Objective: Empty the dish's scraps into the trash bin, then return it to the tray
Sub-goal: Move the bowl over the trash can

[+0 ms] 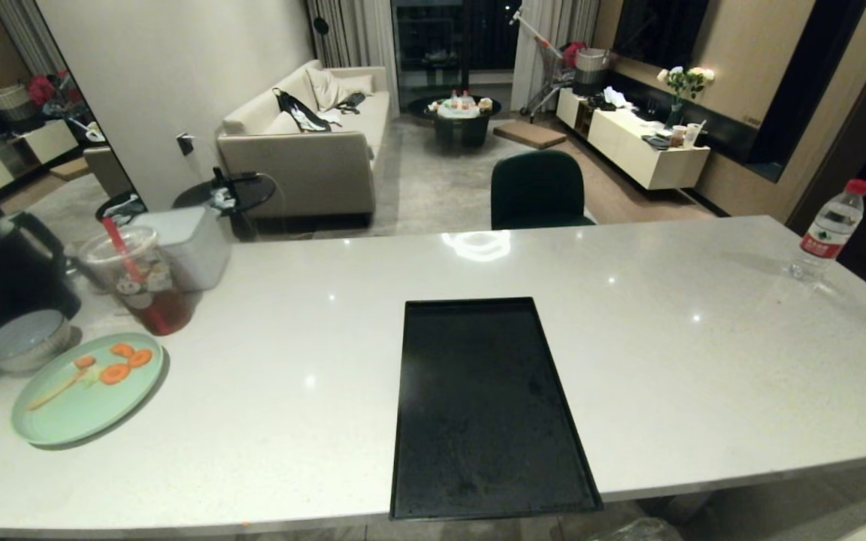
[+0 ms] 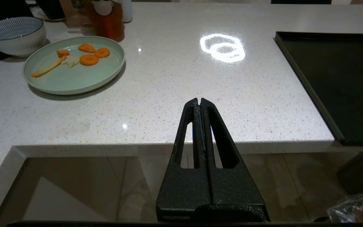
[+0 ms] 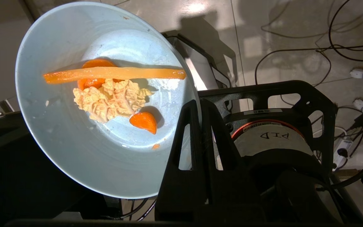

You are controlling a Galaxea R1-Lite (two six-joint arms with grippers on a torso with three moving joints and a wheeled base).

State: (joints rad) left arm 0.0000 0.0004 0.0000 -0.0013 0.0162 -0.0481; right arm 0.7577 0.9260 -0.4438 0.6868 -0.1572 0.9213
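My right gripper is shut on the rim of the dish, a pale-blue bowl held tilted over the floor, away from the counter. The scraps lie inside it: an orange strip, carrot slices and pale crinkled bits. The black tray lies bare at the counter's near edge and shows again as the tray in the left wrist view. Only crinkly clear plastic shows below the counter, so the trash bin's body is hidden. My left gripper is parked, shut and holding nothing, before the counter's edge.
At the counter's left stand a mint-green plate with carrot pieces, a ribbed bowl, a cup of red drink and a white box. A water bottle stands far right. Cables run over the floor.
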